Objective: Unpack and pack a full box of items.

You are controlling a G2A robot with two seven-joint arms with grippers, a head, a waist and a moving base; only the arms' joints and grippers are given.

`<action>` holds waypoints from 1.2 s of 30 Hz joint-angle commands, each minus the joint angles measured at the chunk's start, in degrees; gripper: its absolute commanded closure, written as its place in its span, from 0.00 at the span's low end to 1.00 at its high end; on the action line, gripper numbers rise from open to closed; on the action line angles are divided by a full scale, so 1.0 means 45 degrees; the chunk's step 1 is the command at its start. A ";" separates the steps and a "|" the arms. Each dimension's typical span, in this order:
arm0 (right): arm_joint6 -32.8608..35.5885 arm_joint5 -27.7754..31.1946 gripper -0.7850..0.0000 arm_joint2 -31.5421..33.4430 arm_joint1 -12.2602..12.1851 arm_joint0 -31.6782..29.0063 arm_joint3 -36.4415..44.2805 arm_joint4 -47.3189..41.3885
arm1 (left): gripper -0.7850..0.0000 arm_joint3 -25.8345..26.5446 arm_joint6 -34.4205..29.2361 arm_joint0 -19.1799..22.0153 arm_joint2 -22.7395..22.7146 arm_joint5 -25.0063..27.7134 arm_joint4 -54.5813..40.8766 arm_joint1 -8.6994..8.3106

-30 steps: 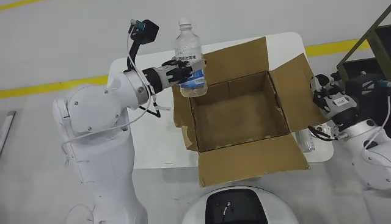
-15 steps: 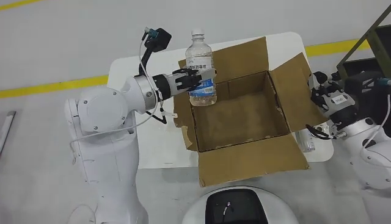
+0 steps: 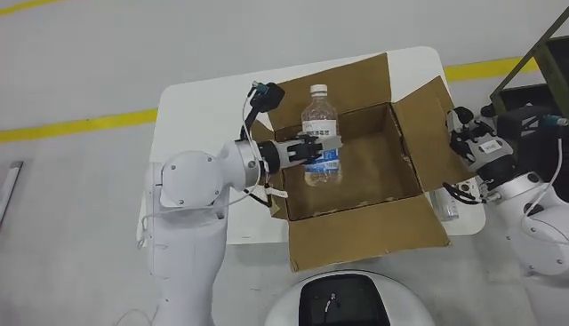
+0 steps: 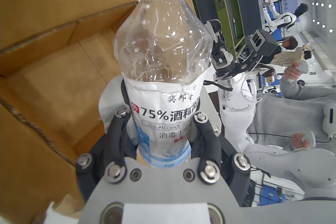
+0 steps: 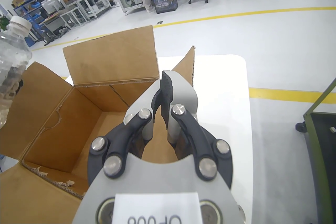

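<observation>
Left gripper (image 4: 161, 117) clenched on the bottle (image 4: 162, 51); fingers (image 4: 123, 117) clamp the labelled lower body, with the base pointing back toward the robot's body and the white cap pointing away.

In the top view the bottle hangs over the open box (image 3: 373, 170), above the bare floor on the side nearest the left arm; it touches no wall that you can see; it is held on its side, not plumb.

Right gripper (image 5: 164, 88) pinched closed on nothing, parked just outside the box's opposite wall, over the table (image 3: 204, 113).

Handling, as a judgement: clear thin plastic, dented at the shoulder, so expect it light and soft; how much liquid is inside cannot be read. Bare plastic will be slick; the paper label band gives better bite. Keep your hold on that band, low on the body; squeeze gently, since hard pressure would likely buckle the wall. Top-heavy if it lands on an edge; set it down flat on its base.
</observation>
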State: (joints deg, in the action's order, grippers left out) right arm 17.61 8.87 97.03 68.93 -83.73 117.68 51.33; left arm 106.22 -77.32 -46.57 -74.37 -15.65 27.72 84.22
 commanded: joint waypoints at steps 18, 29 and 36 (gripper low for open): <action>-0.0017 -0.0078 1.00 0.0051 -0.0046 0.0056 0.0036 -0.0048 | 1.00 -0.1413 -0.0399 -0.0181 0.1805 -0.1443 0.2479 -0.0229; -0.0024 -0.0038 1.00 -0.0145 -0.0067 0.0189 -0.0198 0.0022 | 1.00 -0.1463 -0.0061 -0.0342 0.1827 -0.1377 0.2530 -0.0239; -0.0040 -0.0051 1.00 -0.0137 -0.0087 0.0168 -0.0327 0.0130 | 1.00 -0.1481 0.0132 -0.0507 0.2113 -0.2121 0.3809 -0.0376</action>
State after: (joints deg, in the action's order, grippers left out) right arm 17.44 8.68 96.46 68.54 -82.94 116.28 51.86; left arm 99.57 -76.30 -49.03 -65.16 -24.91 43.09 82.66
